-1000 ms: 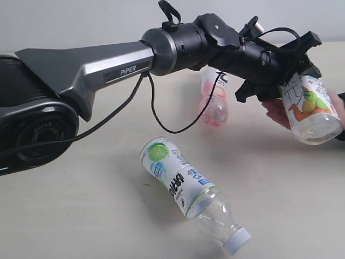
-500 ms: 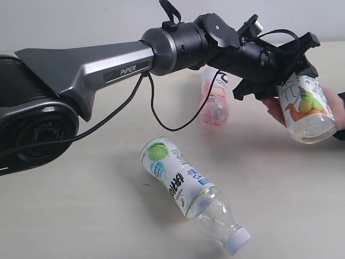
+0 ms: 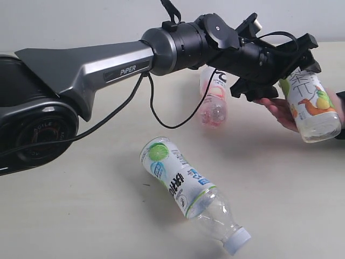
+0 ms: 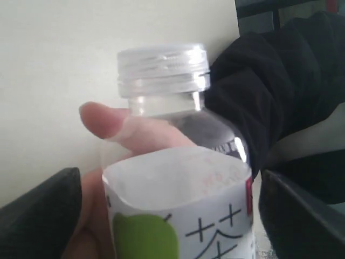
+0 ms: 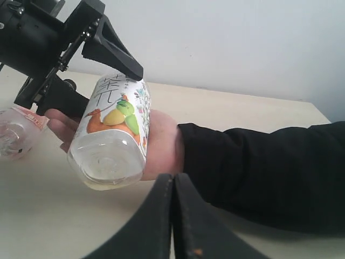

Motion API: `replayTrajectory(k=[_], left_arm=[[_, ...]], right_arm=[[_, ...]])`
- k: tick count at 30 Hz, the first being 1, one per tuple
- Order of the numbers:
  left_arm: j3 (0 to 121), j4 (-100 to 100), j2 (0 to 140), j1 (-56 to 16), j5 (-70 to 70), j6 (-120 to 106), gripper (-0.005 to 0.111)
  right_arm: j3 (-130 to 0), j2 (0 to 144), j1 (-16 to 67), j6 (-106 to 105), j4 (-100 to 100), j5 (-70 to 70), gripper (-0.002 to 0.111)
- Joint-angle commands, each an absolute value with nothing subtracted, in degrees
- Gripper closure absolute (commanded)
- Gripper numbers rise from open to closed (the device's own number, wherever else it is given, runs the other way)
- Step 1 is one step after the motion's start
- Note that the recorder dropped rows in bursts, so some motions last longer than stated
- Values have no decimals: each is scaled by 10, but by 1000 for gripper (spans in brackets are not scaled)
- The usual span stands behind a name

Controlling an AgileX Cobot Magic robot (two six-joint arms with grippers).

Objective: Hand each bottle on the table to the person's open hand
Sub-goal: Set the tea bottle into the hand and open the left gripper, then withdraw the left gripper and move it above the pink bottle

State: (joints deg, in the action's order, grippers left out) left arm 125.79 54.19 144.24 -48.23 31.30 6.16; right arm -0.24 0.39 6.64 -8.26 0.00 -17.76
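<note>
1. Pale beige desk (image 3: 81, 216) with faint wood grain, plain light wall behind.
2. Change: the black left fingers (image 3: 283, 73) were clamped on the clear plastic bottle with the white orange-fruit label (image 3: 312, 102) a second ago. They have now parted and stand wide on either side of it. The left wrist view shows a gap on each side.
3. That bottle lies on its side across the palm of the person's bare open hand (image 3: 277, 110) (dark sleeve). It is held above the desk at its right edge. The cap points back toward the left arm and the base points outward. It has rolled slightly in the palm since half a second ago.
4. The black right fingers (image 5: 172, 181) are pressed together with nothing in them, close to the person's sleeve.
5. Judgement: the release of this bottle is done. The handover counts once the arm has backed off.
6. Still on the desk:
   - the clear lime-pictured bottle with the white cap (image 3: 178, 181), on its side toward the near edge;
   - the pink-labelled clear bottle (image 3: 214, 102), toward the far edge and partly behind the left arm.
   - A slim white-labelled one is not in view.
7. Risk: the left fingers bracket the bottle, so a sideways retreat could knock it off the palm. Backing straight out along the bottle's length looks safest.
</note>
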Motion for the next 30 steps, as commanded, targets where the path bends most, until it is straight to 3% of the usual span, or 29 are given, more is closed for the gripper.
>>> replayTrajectory(k=[1, 15, 30], left_arm=[[1262, 537, 1440, -479, 310, 60, 21], [1262, 546, 1416, -459, 340, 60, 21], [1262, 556, 1338, -407, 516, -114, 22]], right_arm=[[0, 0, 67, -82, 0, -174, 108], [0, 0, 67, -82, 0, -174, 108], [0, 0, 67, -82, 0, -172, 108]])
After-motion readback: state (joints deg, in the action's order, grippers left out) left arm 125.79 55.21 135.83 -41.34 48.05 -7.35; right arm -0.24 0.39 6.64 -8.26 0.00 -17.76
